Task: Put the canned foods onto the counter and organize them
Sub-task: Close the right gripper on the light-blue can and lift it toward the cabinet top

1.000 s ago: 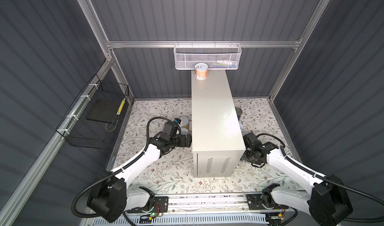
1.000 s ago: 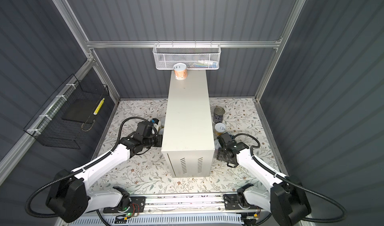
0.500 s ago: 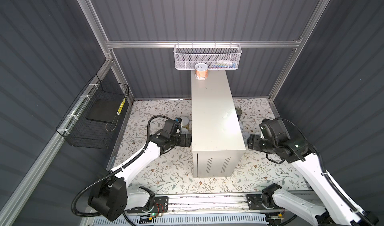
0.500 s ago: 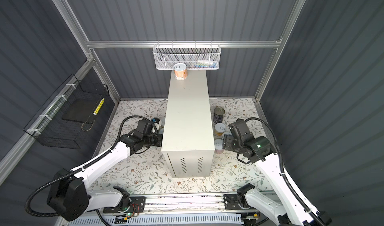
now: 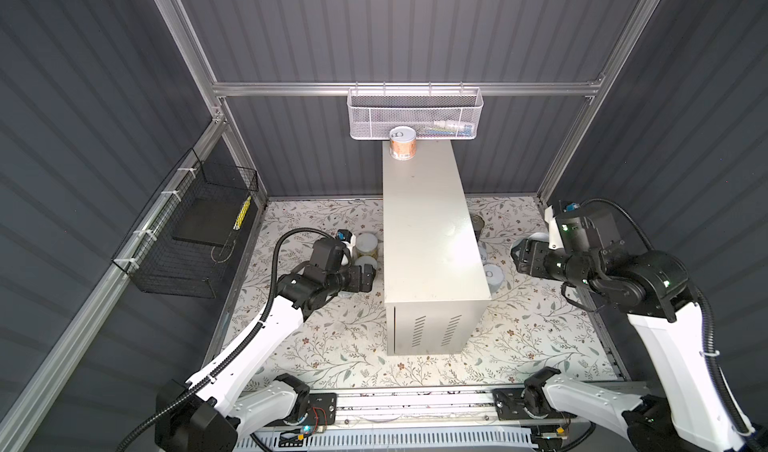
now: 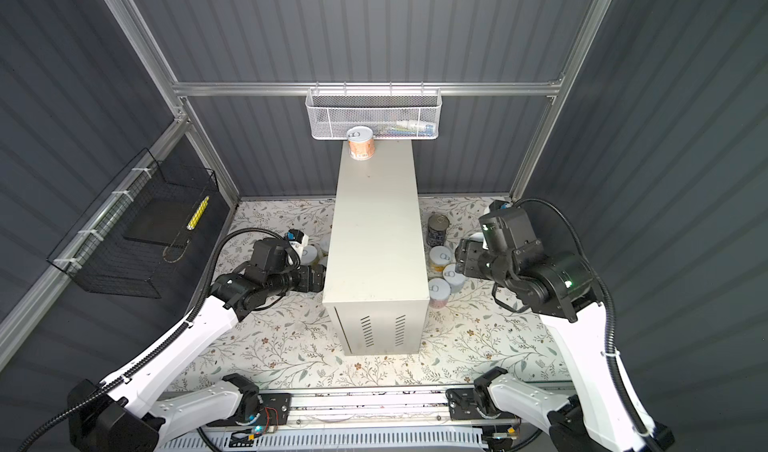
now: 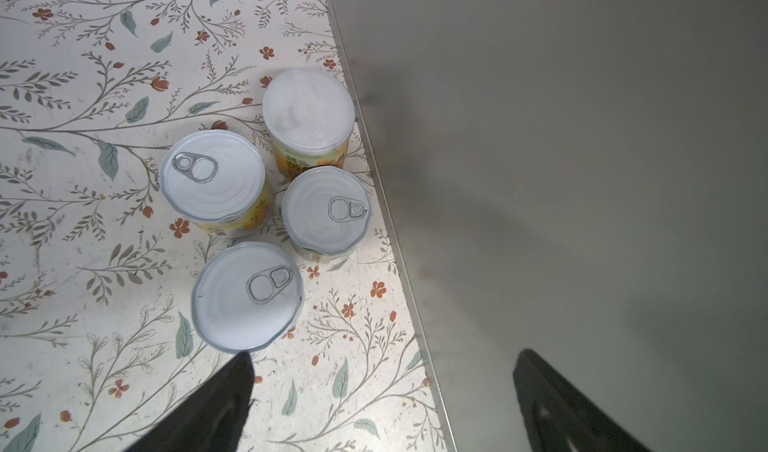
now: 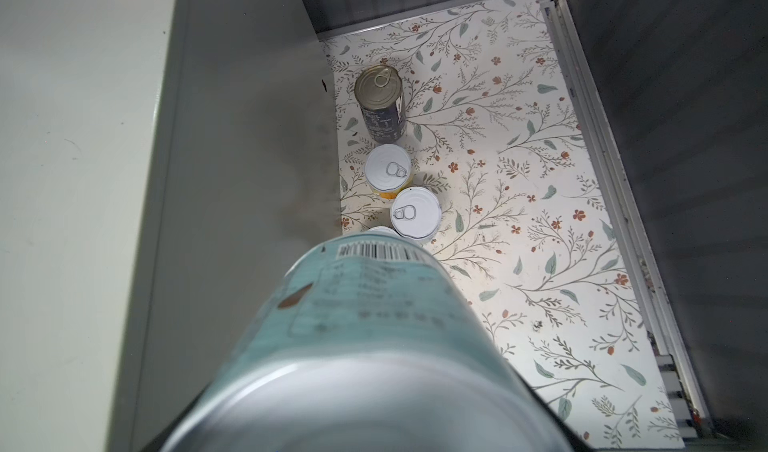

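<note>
Desk, near end: I see the beige desk (image 5: 428, 229) standing lengthwise on the floral mat (image 5: 332, 346), its vent slits (image 5: 432, 327) facing me.
Left fingers: the left fingers (image 7: 216, 404) stand spread wide and grip nothing. They hover well above the mat, close against the desk's left wall. In the wrist view one finger shows over the mat and the other in front of that wall.
Left cluster: just past those fingers I count four cans upright on the mat, packed close beside the left wall. The front can (image 7: 248, 296) is nearest the fingers. Behind it the outer can (image 7: 213, 175) shows a yellow label, and the inner can (image 7: 326, 208) sits nearer the desk. The capped can (image 7: 308, 111), with a smooth white top, is farthest back. I cannot tell which of them touch.
Right fingers: the right fingers (image 5: 524, 258) hang high above the mat on the desk's right side, beside its top rather than over it. They are clamped on the pale-blue can (image 8: 361, 325), which fills the wrist view with its barcode at the far end.
Right row: below it three small cans line the desk's right wall on the mat. They run from the pink-label can (image 6: 438, 292) through the second can (image 6: 454, 276) to the third can (image 6: 440, 258). The taller dark-blue can (image 6: 438, 229) closes the row at the back.
Desk, far end: the orange can (image 5: 402, 143) stands upright at the far left corner of the top, the only can I see up there.
Back wall: the white mesh basket (image 5: 415, 113) hangs from the rail just above that can.
Left wall: the black wire basket (image 5: 195, 233) hangs there, well apart from everything.
</note>
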`<action>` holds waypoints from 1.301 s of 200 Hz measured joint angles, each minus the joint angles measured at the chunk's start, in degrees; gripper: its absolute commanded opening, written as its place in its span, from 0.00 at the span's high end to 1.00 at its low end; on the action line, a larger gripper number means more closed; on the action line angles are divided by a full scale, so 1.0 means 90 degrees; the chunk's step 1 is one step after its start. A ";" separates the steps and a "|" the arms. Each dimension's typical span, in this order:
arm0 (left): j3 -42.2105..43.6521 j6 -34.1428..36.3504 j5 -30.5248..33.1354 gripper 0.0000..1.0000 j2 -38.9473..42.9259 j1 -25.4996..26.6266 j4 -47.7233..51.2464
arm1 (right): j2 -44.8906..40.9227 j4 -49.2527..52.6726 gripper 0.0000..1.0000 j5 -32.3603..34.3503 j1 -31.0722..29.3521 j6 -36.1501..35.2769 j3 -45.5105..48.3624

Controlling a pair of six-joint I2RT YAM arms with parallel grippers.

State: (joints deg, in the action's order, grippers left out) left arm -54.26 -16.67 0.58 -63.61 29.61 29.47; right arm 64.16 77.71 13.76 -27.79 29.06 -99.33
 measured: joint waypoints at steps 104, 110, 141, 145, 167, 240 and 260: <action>0.0095 -0.0005 0.0155 0.01 0.0083 -0.0066 0.0146 | 0.3164 0.0862 1.00 0.0248 -0.1384 -0.0610 -0.3980; 0.0102 -0.0007 0.0153 0.01 0.0083 -0.0073 0.0138 | 0.3332 0.0908 1.00 0.0245 -0.1452 -0.0639 -0.4095; 0.0117 -0.0007 0.0151 0.01 0.0007 -0.0095 0.0090 | 0.3830 0.0916 1.00 0.0189 -0.1615 -0.0784 -0.4260; 0.0121 -0.0007 0.0151 0.01 0.0005 -0.0095 0.0083 | 0.3844 0.0908 0.99 0.0187 -0.1615 -0.0794 -0.4272; 0.0168 -0.0007 0.0153 0.01 -0.0002 -0.0107 0.0061 | 0.3864 0.0911 0.74 0.0136 -0.1613 -0.0823 -0.4296; 0.0168 -0.0007 0.0206 0.00 -0.0002 -0.0136 0.0061 | 0.4063 0.0753 0.19 0.0007 -0.1615 -0.0971 -0.4447; 0.0168 -0.0007 0.0223 0.01 -0.0002 -0.0136 0.0061 | 0.4112 0.0799 0.13 -0.0044 -0.1615 -0.0976 -0.4442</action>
State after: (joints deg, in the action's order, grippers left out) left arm -52.75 -16.73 2.59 -63.64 28.38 30.02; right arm 101.16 84.90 13.37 -42.33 20.27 -139.31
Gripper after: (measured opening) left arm 0.994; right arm 0.848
